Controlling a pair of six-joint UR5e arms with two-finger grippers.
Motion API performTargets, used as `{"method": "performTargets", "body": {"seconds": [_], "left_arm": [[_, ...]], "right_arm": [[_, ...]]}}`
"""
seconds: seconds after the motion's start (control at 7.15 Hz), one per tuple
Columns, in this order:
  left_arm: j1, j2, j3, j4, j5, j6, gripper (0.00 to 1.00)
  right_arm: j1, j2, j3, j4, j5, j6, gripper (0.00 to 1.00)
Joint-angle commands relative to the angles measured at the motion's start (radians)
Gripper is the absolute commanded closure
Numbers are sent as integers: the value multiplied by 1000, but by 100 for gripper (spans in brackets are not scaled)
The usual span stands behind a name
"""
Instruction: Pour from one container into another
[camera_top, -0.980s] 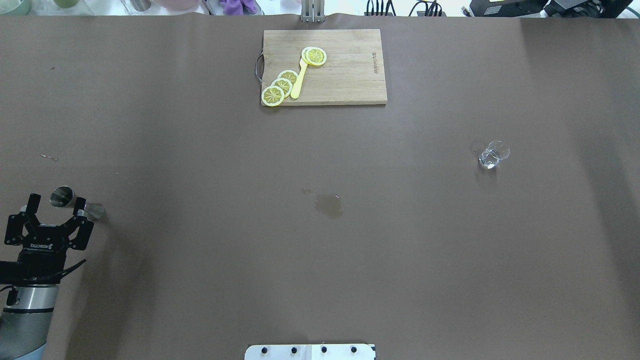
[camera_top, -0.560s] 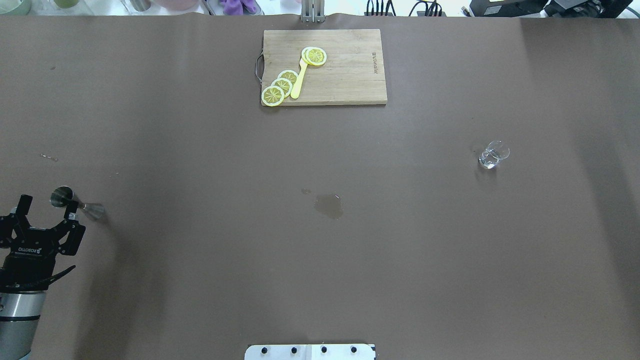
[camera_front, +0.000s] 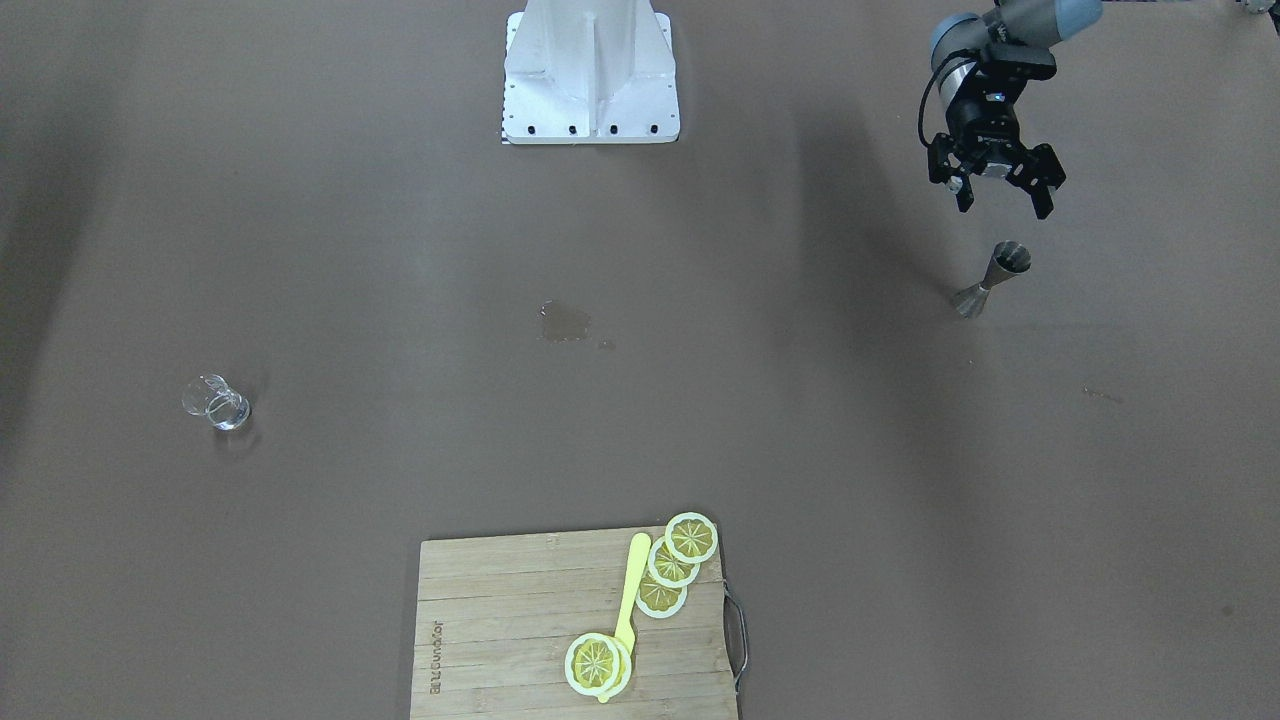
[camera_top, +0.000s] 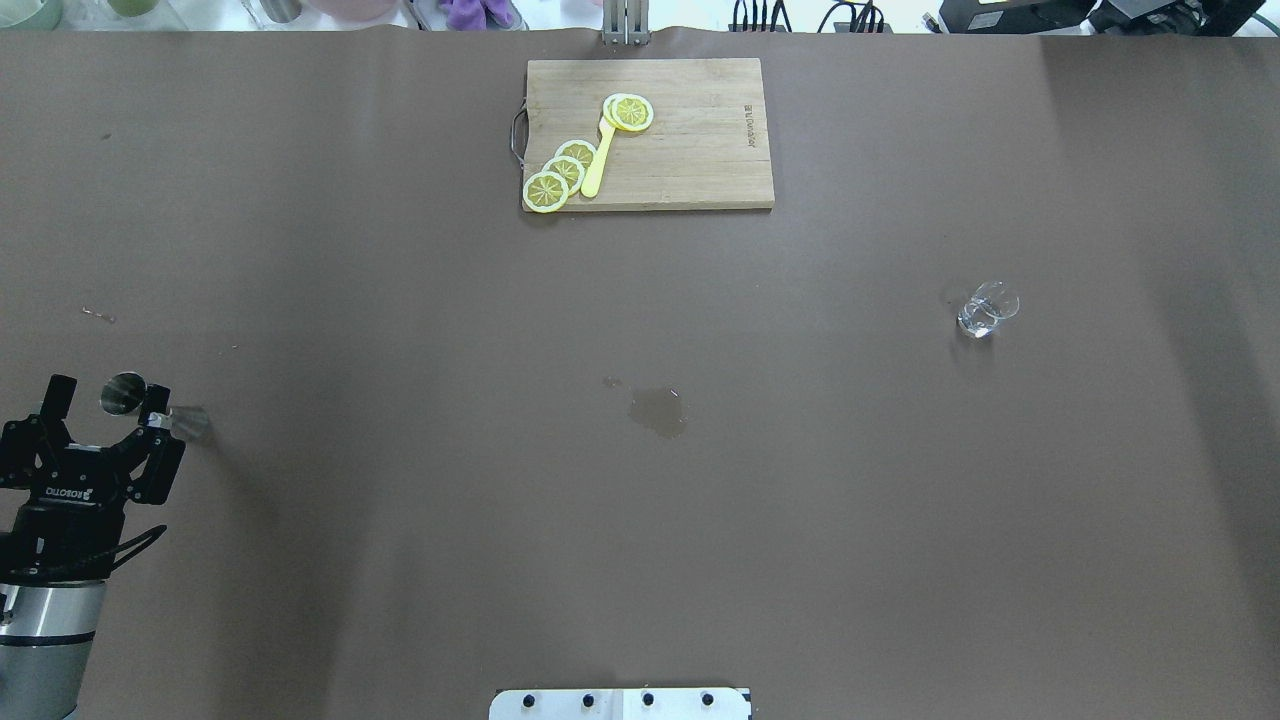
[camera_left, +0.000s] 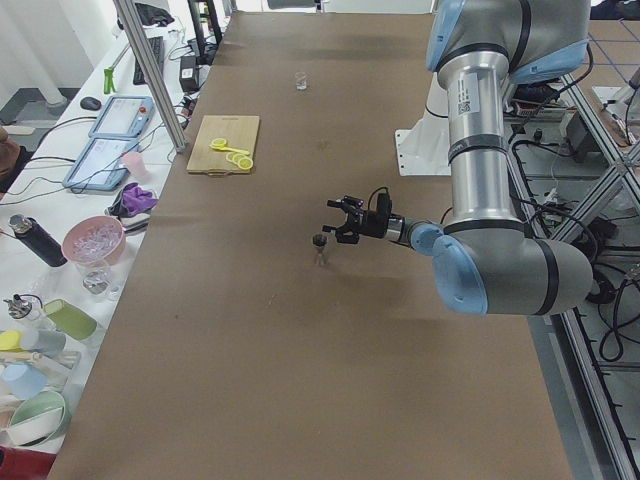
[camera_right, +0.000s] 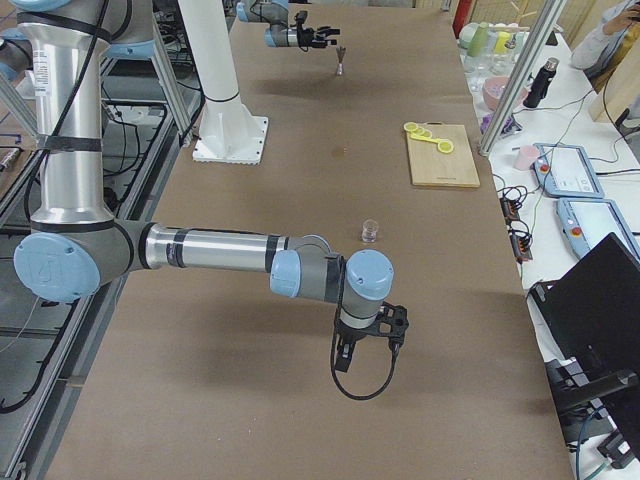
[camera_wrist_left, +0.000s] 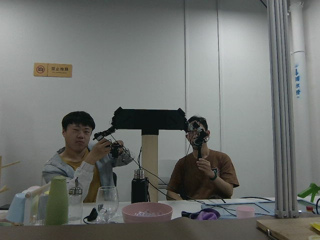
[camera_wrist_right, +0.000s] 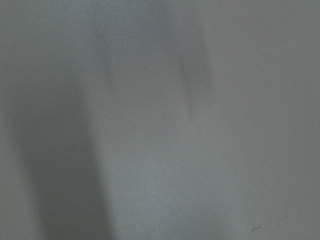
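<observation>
A small metal jigger (camera_top: 123, 392) stands upright at the table's left end, also seen in the front view as the jigger (camera_front: 992, 280) and in the left side view as the jigger (camera_left: 320, 248). My left gripper (camera_top: 108, 392) is open and level, just short of the jigger on the robot's side and slightly above it, gripper (camera_front: 1003, 208) not touching it. A clear glass (camera_top: 985, 310) stands far off on the right, glass (camera_front: 215, 402). My right gripper (camera_right: 370, 345) hangs low over the table near the front right; it is open.
A wooden cutting board (camera_top: 700, 150) with lemon slices (camera_top: 562, 172) and a yellow utensil lies at the far middle. A wet patch (camera_top: 658, 412) marks the table's centre. The robot's base plate (camera_front: 590, 90) sits at the near edge.
My left gripper drew back and to the left, then came forward again to the jigger, staying open. The jigger and the glass have not moved.
</observation>
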Motion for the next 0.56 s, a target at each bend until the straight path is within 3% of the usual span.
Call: {"method": "performTargets", "body": {"seconds": [0.0,0.42], "left_arm": [[-2,-36,-62,4,-71,108,1],[-11,-179,-82,-4,-121,322,1]], "right_arm": [[0,0,0,0,0,0,0],[0,0,0,0,0,3,0]]}}
